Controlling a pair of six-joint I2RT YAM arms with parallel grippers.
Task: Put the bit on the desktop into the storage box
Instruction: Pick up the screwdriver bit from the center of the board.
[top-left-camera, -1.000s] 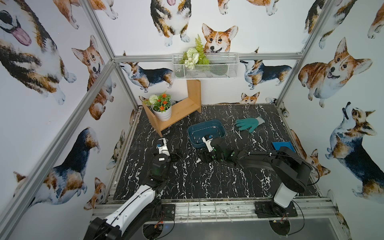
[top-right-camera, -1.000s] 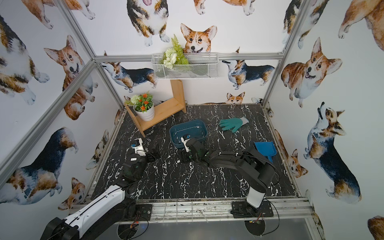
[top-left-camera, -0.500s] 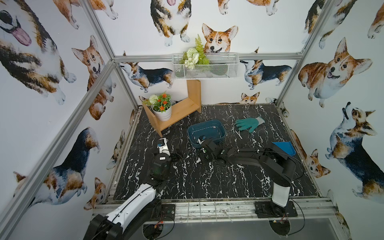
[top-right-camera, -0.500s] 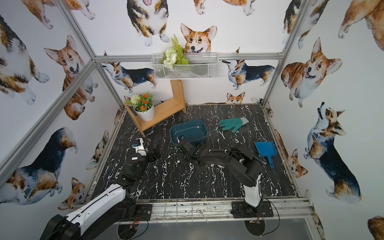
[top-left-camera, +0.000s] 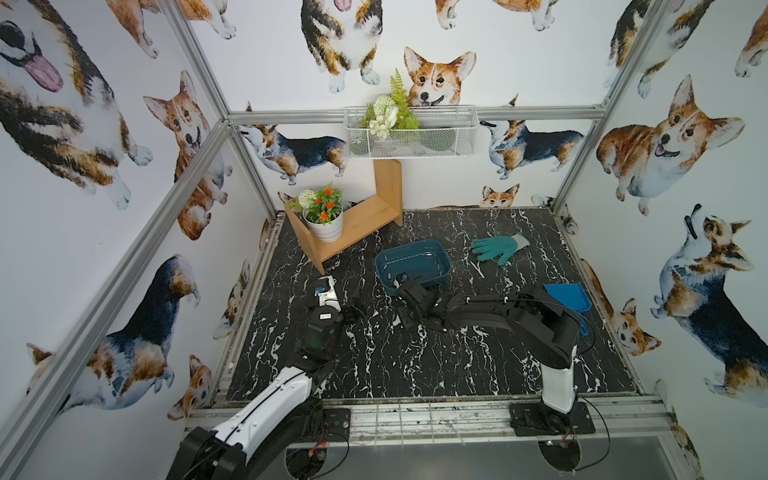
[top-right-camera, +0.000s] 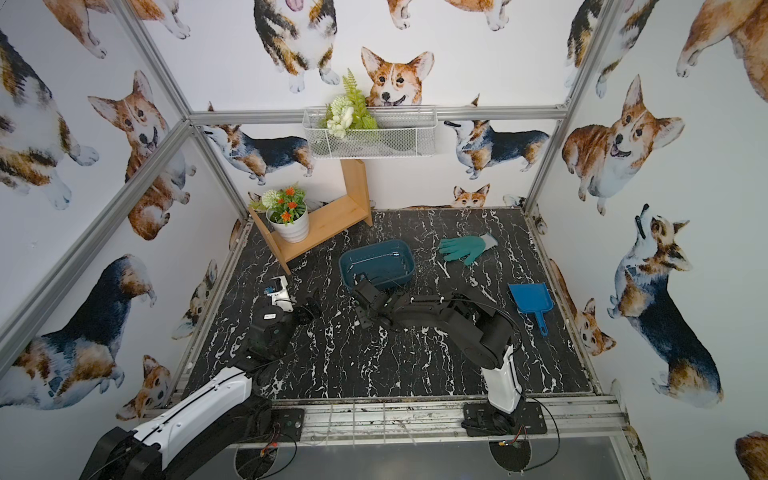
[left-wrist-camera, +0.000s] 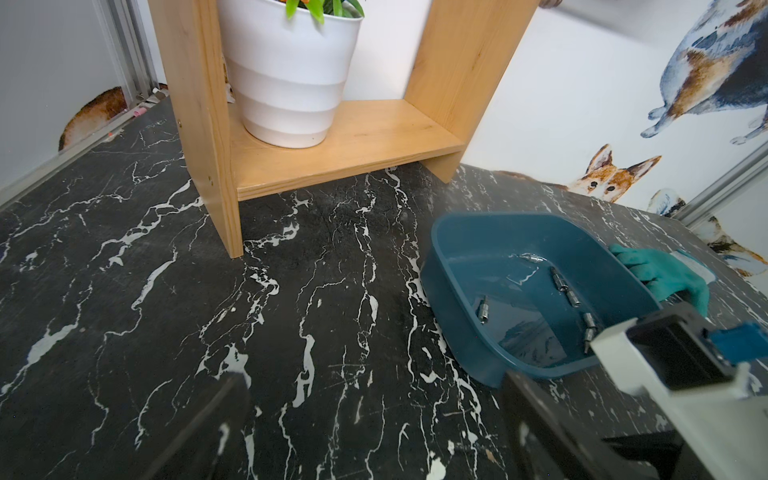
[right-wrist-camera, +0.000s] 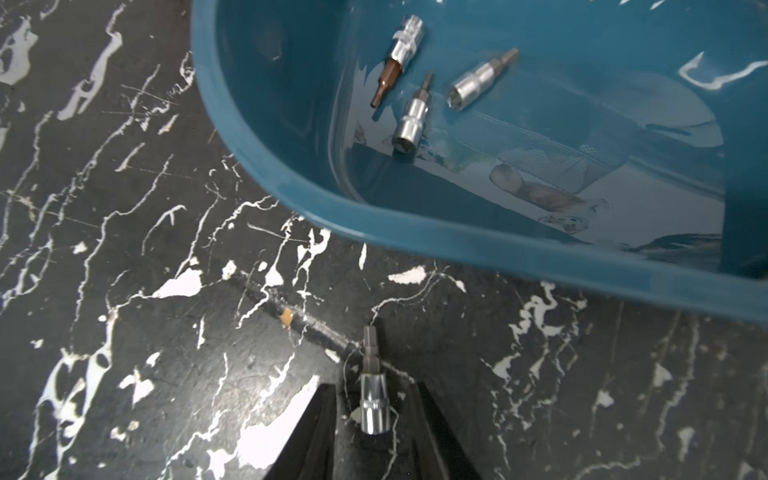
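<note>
at the far left of the black marble desktop (top-left-camera: 415, 365) a wooden shelf (top-left-camera: 361, 224) stands against the back corner, with a white flower pot (top-left-camera: 328, 228) on its board. nearer the front, the left gripper (left-wrist-camera: 372, 378) hangs low over bare marble, its fingers (left-wrist-camera: 536, 415) spread wide and nothing between them.

right of it, near the middle, sits the storage box (top-left-camera: 419, 259) - a shallow teal tub resting flat on the desktop. several bits (right-wrist-camera: 413, 118) already lie loose on its floor. three of them show close together in the right wrist view, and more lie scattered along the bottom in the left wrist view.

just outside the box's near wall, the bit (right-wrist-camera: 372, 399) lies on the desktop, apart from the rim, its thin tip pointing toward the box. the right gripper (right-wrist-camera: 374, 385) is down over it with one black finger (right-wrist-camera: 320, 419) on each side. the jaws are narrow, yet a sliver of marble shows between the bit and each finger - not clamped. in both top views the arm itself hides the bit.

further right, a green work glove (top-left-camera: 498, 247) lies flat beyond the box, and a blue dustpan (top-left-camera: 567, 297) rests near the right edge.
</note>
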